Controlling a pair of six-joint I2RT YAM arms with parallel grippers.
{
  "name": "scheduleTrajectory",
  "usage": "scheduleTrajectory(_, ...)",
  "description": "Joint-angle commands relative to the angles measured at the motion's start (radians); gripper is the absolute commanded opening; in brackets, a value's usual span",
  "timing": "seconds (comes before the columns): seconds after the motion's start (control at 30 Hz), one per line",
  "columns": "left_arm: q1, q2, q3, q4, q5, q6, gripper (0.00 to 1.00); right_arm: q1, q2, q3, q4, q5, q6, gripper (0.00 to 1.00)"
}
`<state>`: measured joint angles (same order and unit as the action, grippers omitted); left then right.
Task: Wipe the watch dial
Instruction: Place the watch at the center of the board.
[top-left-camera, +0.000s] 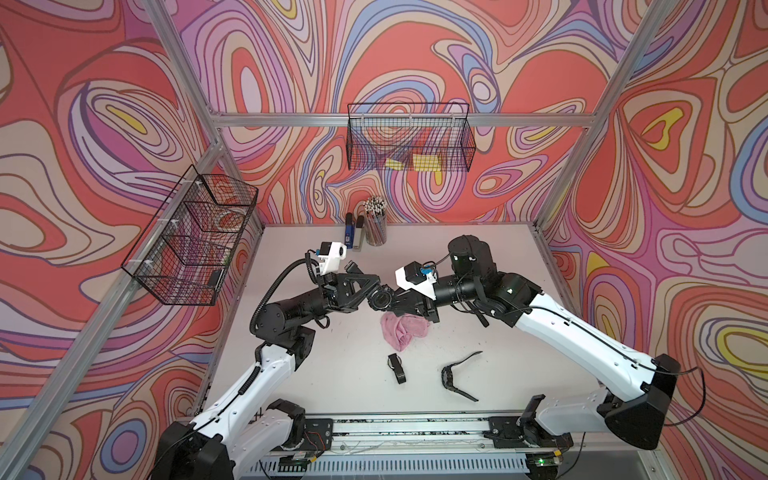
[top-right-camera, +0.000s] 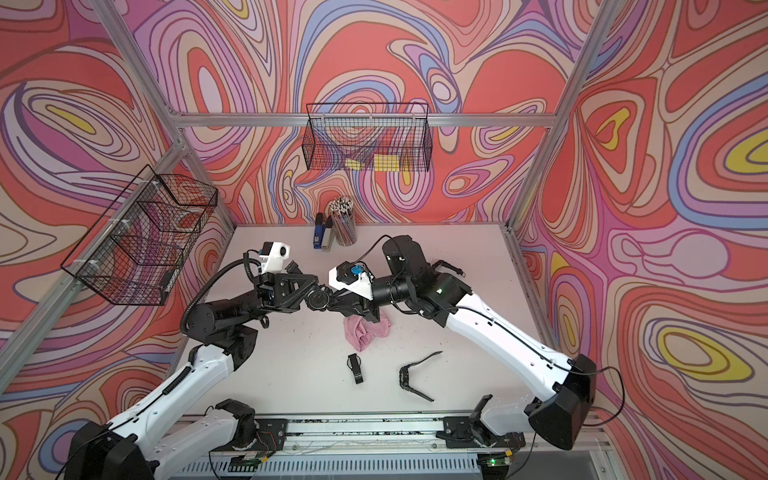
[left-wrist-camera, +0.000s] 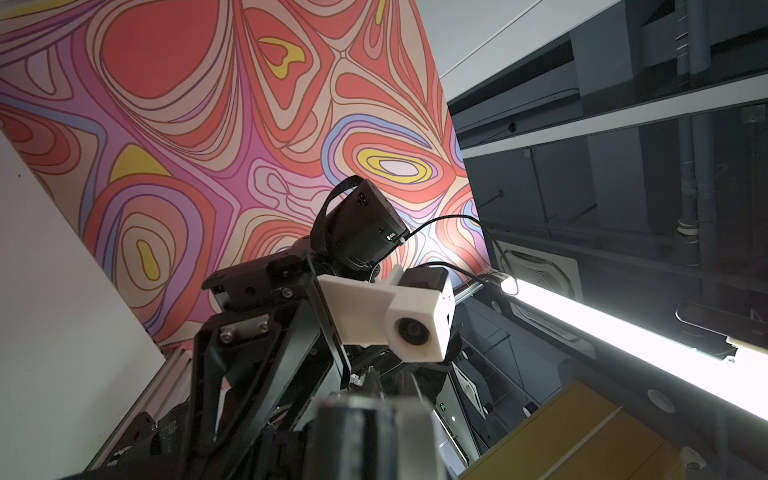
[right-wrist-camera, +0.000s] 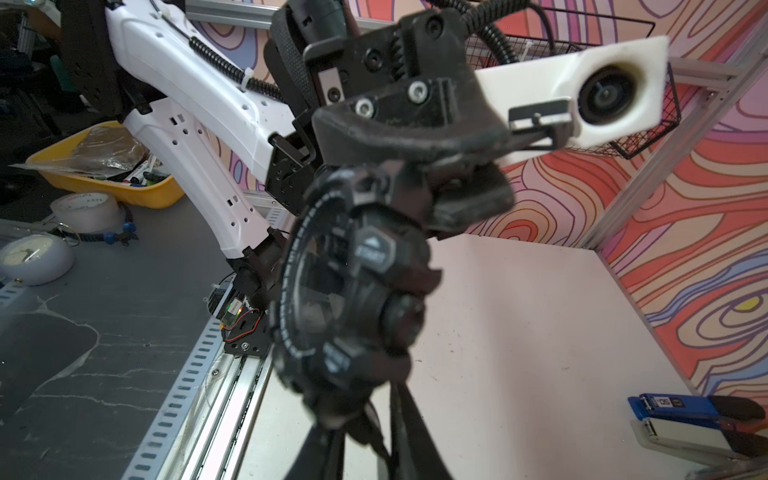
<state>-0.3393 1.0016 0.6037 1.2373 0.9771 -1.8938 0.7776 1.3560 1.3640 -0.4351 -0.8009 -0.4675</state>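
A black round watch (top-left-camera: 380, 298) (top-right-camera: 319, 299) hangs in the air above the table middle, held between my two arms. My left gripper (top-left-camera: 371, 291) is shut on its upper lug; the right wrist view shows those black fingers (right-wrist-camera: 415, 137) clamped over the watch (right-wrist-camera: 324, 286), whose dial faces sideways. My right gripper (top-left-camera: 393, 297) (right-wrist-camera: 365, 428) is closing on the watch's opposite end. A crumpled pink cloth (top-left-camera: 401, 330) (top-right-camera: 365, 330) lies loose on the table under the right gripper, touched by neither. In the left wrist view the watch is hidden behind blurred jaws.
A second black watch (top-left-camera: 457, 376) and a short strap piece (top-left-camera: 397, 368) lie near the front. A pencil cup (top-left-camera: 375, 226) and staplers (top-left-camera: 353, 235) stand at the back edge. Wire baskets hang on the back wall (top-left-camera: 409, 137) and left wall (top-left-camera: 191, 237).
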Motion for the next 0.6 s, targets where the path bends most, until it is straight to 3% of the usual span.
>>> scheduleTrajectory(0.0,0.001,-0.015,-0.019,0.081,0.003,-0.016,0.00,0.002,-0.013,0.005,0.022,-0.042,0.014,0.05)
scheduleTrajectory(0.03,0.001,-0.017,-0.023,0.081,0.000,-0.016,0.00,0.003,-0.014,0.003,0.022,-0.039,0.015,0.01)
scheduleTrajectory(0.17,0.001,-0.024,-0.039,0.082,-0.021,-0.014,0.34,0.002,-0.019,-0.008,0.023,-0.017,0.027,0.00)
scheduleTrajectory(0.3,0.003,-0.052,-0.078,0.080,-0.077,0.001,0.55,0.004,-0.010,-0.019,0.000,0.067,0.060,0.00)
scheduleTrajectory(0.47,0.009,-0.132,-0.203,0.039,-0.172,0.053,0.61,-0.068,0.062,-0.021,-0.072,0.198,0.124,0.00)
scheduleTrajectory(0.57,0.009,-0.199,-0.236,-0.089,-0.183,0.109,0.61,-0.145,0.143,-0.005,-0.106,0.294,0.186,0.00)
